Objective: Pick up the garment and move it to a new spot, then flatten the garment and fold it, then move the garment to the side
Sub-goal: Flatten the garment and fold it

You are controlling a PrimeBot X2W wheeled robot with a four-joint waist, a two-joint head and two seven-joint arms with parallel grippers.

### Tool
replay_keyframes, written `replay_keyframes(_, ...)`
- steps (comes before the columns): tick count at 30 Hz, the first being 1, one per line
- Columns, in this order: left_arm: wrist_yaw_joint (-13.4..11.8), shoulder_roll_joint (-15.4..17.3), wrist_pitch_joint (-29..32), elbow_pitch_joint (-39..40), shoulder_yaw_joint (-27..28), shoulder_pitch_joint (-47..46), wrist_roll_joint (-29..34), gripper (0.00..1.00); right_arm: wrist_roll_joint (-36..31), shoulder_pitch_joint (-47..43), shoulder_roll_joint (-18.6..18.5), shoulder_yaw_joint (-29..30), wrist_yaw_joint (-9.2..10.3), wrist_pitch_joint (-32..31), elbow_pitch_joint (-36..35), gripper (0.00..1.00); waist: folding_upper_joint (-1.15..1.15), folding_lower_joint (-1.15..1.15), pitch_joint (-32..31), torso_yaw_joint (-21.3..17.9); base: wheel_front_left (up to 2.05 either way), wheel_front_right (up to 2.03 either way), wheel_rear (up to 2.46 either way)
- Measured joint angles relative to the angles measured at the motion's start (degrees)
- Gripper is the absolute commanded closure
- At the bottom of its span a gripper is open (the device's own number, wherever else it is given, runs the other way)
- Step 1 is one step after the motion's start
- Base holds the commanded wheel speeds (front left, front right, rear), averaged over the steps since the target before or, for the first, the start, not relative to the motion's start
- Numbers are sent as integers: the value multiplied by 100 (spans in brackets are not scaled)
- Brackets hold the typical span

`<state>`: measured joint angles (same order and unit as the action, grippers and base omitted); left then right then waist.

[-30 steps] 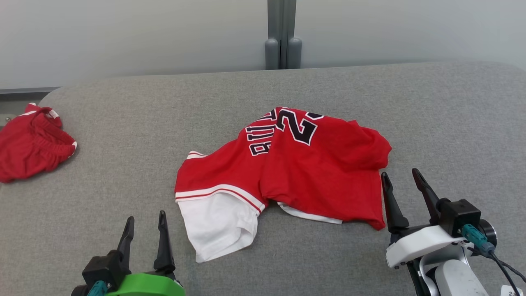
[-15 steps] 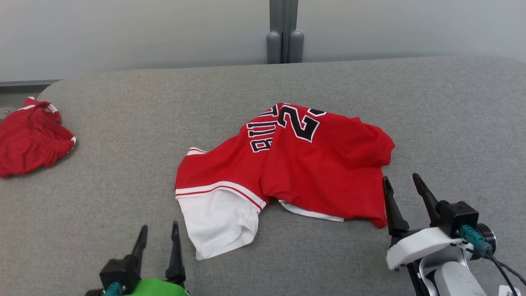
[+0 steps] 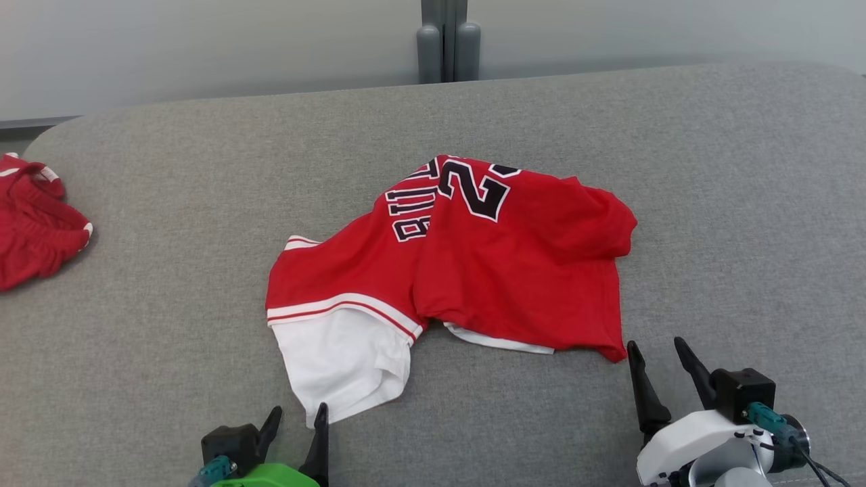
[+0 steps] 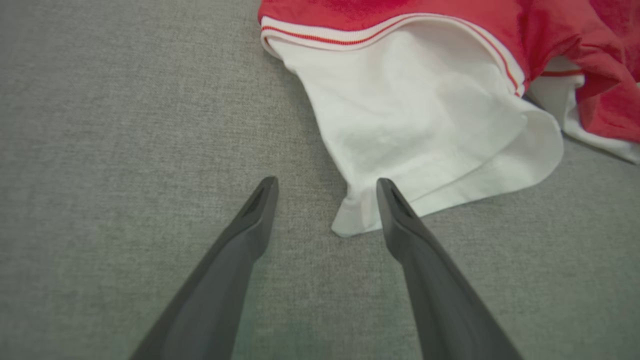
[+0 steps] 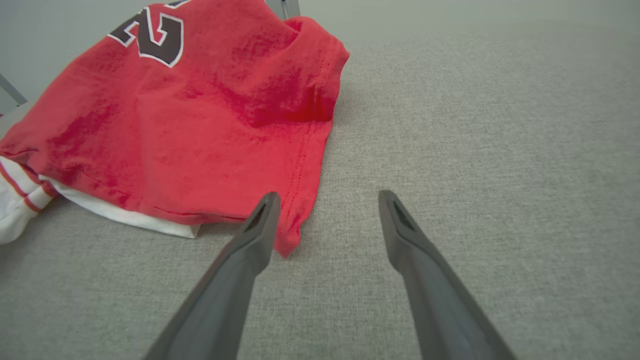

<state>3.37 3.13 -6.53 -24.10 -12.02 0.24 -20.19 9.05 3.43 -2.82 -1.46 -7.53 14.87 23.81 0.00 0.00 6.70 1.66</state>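
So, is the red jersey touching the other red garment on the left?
Apart. The head view shows bare grey surface between the jersey and the other garment.

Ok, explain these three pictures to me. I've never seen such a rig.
This is a two-armed robot. The wide picture is from its head, looking down at a grey surface. The other two are from wrist cameras, looking along each gripper's dark fingers. A crumpled red jersey lies in the middle, its white sleeve just ahead of the left gripper; the right gripper is by its red corner. Another red garment lies far left. Both grippers are open, holding nothing.
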Motion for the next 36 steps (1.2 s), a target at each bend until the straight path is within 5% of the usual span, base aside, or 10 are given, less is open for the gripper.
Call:
replay_keyframes(3,24,0,-2,-159,-45,-117,-20,0,109,11,-1,-94,0,-15,198,0,0,0,56,-74,0,0,0)
replay_keyframes(4,29,-2,-2,-208,-58,-152,-30,24,129,26,-2,-125,0,-16,269,0,0,0,73,-89,0,0,0)
replay_keyframes(5,41,-3,-2,-249,-69,-190,-43,63,149,57,-1,-165,0,-16,353,0,0,0,92,-104,0,0,0)
replay_keyframes(9,42,-2,-45,-392,-107,-325,-48,100,269,294,0,-250,0,-14,647,0,0,0,156,-122,0,0,0)
replay_keyframes(21,43,-3,-238,-626,-177,-446,-82,100,549,661,2,-460,0,13,1067,0,0,0,153,115,0,0,0)
replay_keyframes(22,42,-2,-243,-641,-185,-446,-87,100,548,663,0,-478,0,14,1104,5,0,0,143,128,0,0,0)
replay_keyframes(24,41,-2,-264,-665,-197,-446,-89,100,547,663,2,-502,0,16,1148,56,0,0,123,145,0,0,0)
replay_keyframes(26,41,-1,-289,-682,-204,-446,-97,100,535,682,1,-519,0,19,1180,96,0,0,100,152,0,0,0)
replay_keyframes(36,69,10,-528,-357,-174,-447,-244,100,326,682,3,-263,0,19,788,100,0,0,-94,55,0,0,0)
